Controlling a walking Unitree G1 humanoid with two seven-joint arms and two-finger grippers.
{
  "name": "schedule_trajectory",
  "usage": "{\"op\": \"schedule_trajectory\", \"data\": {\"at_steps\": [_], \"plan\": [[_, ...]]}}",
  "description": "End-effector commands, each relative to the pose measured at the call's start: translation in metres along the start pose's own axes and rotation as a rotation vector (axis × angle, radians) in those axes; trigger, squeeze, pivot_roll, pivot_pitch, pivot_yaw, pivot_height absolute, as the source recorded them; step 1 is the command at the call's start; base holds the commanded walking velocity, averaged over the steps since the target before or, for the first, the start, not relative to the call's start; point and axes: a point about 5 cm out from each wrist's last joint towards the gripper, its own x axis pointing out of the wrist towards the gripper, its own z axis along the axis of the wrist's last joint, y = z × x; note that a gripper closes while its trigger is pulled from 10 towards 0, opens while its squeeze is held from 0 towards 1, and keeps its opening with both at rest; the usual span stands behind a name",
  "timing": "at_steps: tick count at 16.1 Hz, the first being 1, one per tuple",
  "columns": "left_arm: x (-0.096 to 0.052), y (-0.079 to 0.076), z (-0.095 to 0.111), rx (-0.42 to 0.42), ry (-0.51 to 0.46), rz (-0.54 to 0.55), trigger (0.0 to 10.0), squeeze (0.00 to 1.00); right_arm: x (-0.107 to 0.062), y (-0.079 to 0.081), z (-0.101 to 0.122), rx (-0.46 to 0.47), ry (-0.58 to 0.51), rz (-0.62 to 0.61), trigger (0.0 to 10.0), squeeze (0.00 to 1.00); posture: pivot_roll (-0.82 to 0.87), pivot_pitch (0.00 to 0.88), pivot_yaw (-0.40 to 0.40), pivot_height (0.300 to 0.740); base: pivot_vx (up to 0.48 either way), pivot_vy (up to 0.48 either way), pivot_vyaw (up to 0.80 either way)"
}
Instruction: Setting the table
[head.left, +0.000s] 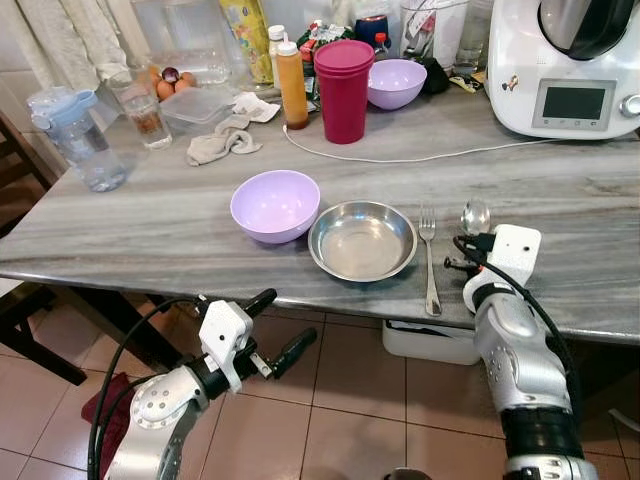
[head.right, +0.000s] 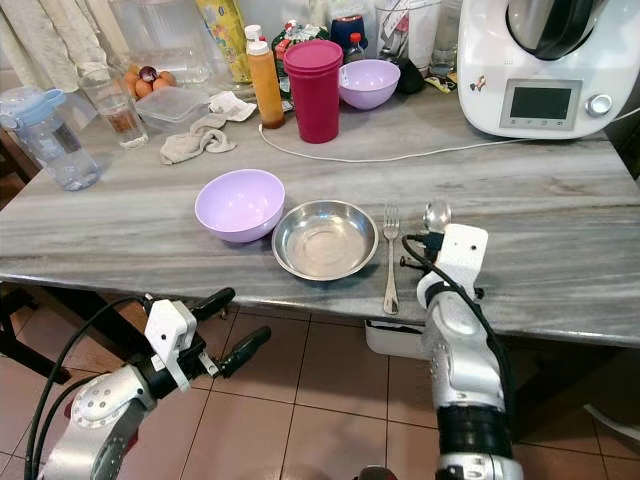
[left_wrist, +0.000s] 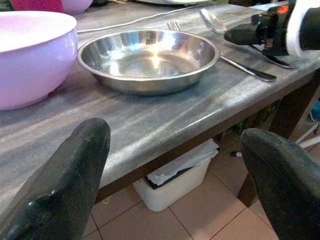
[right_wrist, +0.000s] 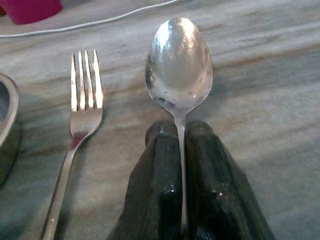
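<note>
Two right fingers (right_wrist: 170, 175) apparently pinch spoon (right_wrist: 179, 70) handle.

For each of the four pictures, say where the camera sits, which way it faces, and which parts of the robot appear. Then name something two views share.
Left eye view: on the head, looking forward and down at the table; both silver arms show.
Right eye view: the same scene, shifted slightly.
Left wrist view: on the left wrist in front of the table edge, facing the steel bowl across the open left gripper.
Right wrist view: on the right wrist, looking along the right gripper, shut on the spoon.
Shared: the fork shows in both wrist views.
</note>
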Motion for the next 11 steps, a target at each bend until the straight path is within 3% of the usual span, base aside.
{"op": "schedule_trajectory", "data": {"at_steps": [1,7,8,9,10,11], "plan": [[-0.005,0.004,-0.005,-0.007,0.025,-0.011,10.0,0.00,0.001,0.006,-0.004,0.020,0.016,0.017,10.0,0.00,-0.21,0.102,0.104,0.740,0.000,0.000,0.00],[-0.006,0.002,-0.017,-0.016,0.043,-0.013,10.0,0.00,0.002,0.017,-0.011,0.036,0.047,0.052,10.0,0.00,-0.21,0.103,0.105,0.740,0.000,0.000,0.00],[-0.007,0.002,-0.019,-0.020,0.044,-0.014,10.0,0.00,0.002,0.016,-0.014,0.033,0.055,0.047,10.0,0.04,-0.21,0.103,0.106,0.740,0.000,0.000,0.00],[-0.008,0.003,-0.024,-0.024,0.049,-0.012,10.0,0.00,0.002,0.013,-0.017,0.039,0.065,0.037,10.0,0.75,-0.21,0.103,0.107,0.740,0.000,0.000,0.00],[-0.009,0.004,-0.026,-0.024,0.052,-0.010,10.0,0.00,0.002,0.013,-0.017,0.038,0.068,0.035,10.0,1.00,-0.21,0.103,0.107,0.740,0.000,0.000,0.00],[-0.009,0.004,-0.027,-0.025,0.054,-0.010,10.0,0.00,0.002,0.012,-0.018,0.037,0.071,0.032,10.0,1.00,-0.21,0.103,0.108,0.740,0.000,0.000,0.00]]}}
